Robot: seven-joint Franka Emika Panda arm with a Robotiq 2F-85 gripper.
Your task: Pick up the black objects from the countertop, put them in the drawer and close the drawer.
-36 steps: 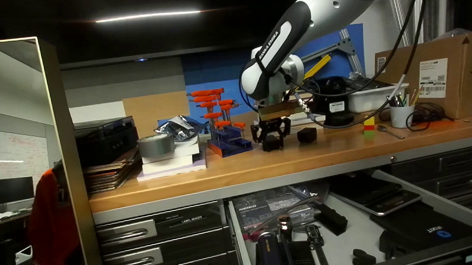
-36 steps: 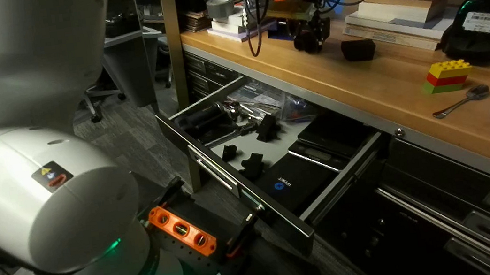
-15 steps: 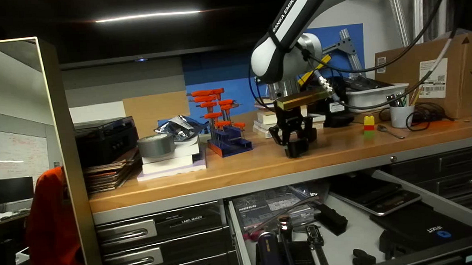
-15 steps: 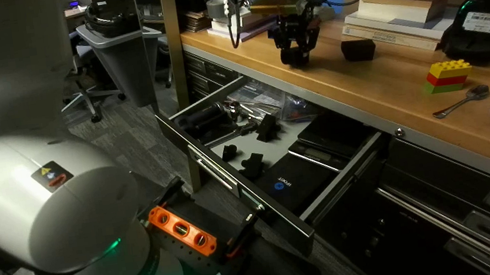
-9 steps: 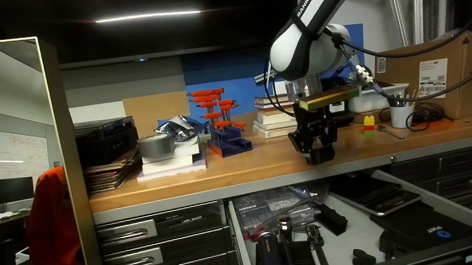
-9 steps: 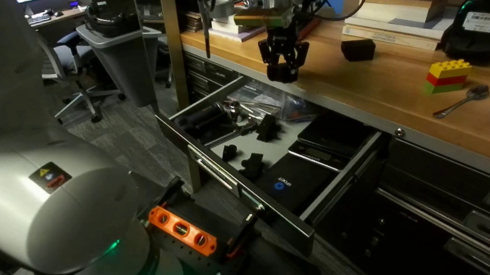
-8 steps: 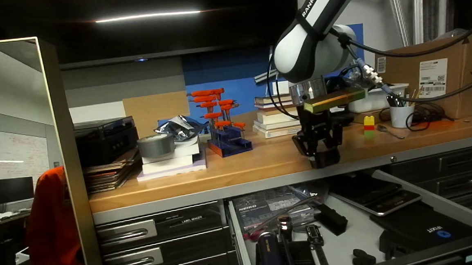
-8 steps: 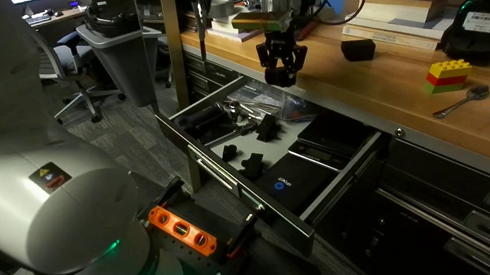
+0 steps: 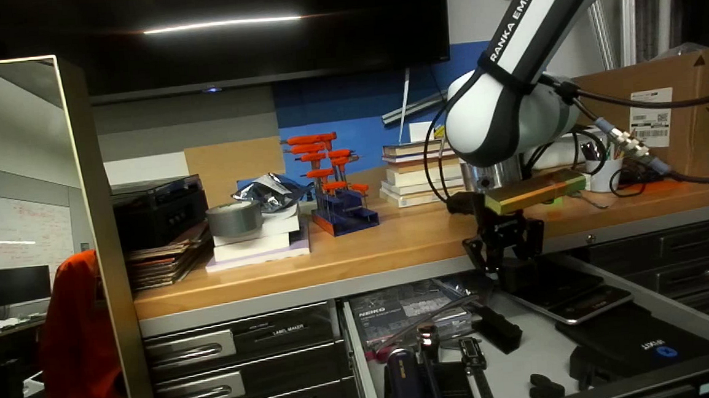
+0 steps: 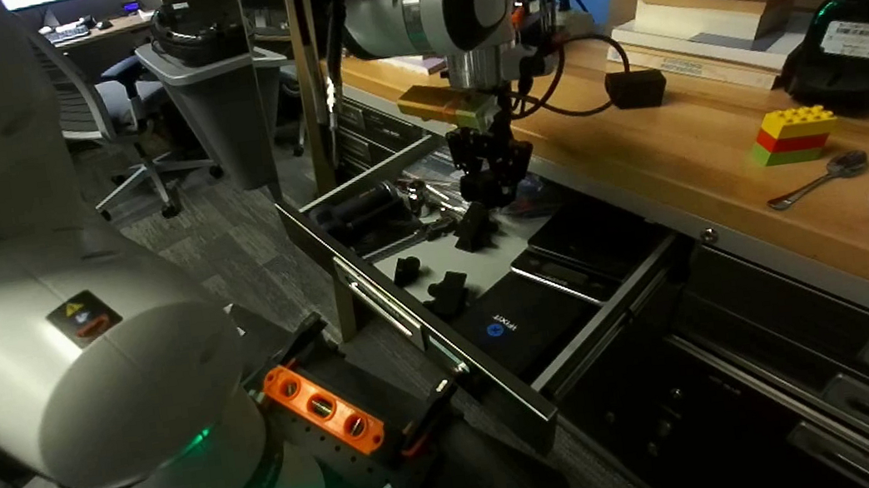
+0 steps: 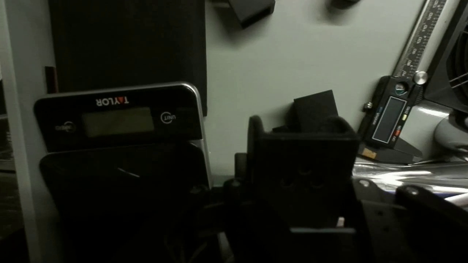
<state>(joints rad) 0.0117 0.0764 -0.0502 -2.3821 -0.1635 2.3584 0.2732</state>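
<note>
1. Where an exterior view looks into the wide, shallow, dark-grey metal drawer (image 9: 510,371), which stands pulled out, the black two-fingered hand (image 9: 509,262) hangs over it with a small matte-black block (image 9: 517,276) in its grip. By its size and finish I judge this block to be plastic: light, rigid, not slippery, and unlikely to break in a short drop.
2. In an exterior view, another small flat-faced black block (image 10: 636,89) rests on the light-brown wooden surface (image 10: 666,155), near a stack of pale paper books (image 10: 686,47). It should handle just as stiffly; the sound hold is across two opposite upright sides, near the middle, because a sloping face could make the fingers ride up.
3. In the wrist view, the hand is drawn in to the held block's width, a finger on each side; the exact contact is lost in the dark. The block seems an open channel with thin raised walls, which might flex if squeezed hard, so a modest grip low by its base looks best. Beyond it on the drawer floor lies a squared black block (image 11: 316,109), with a black, silver-edged rectangular scale (image 11: 120,124) to one side. Bare floor seems a safer landing than the scale's hard panel.
</note>
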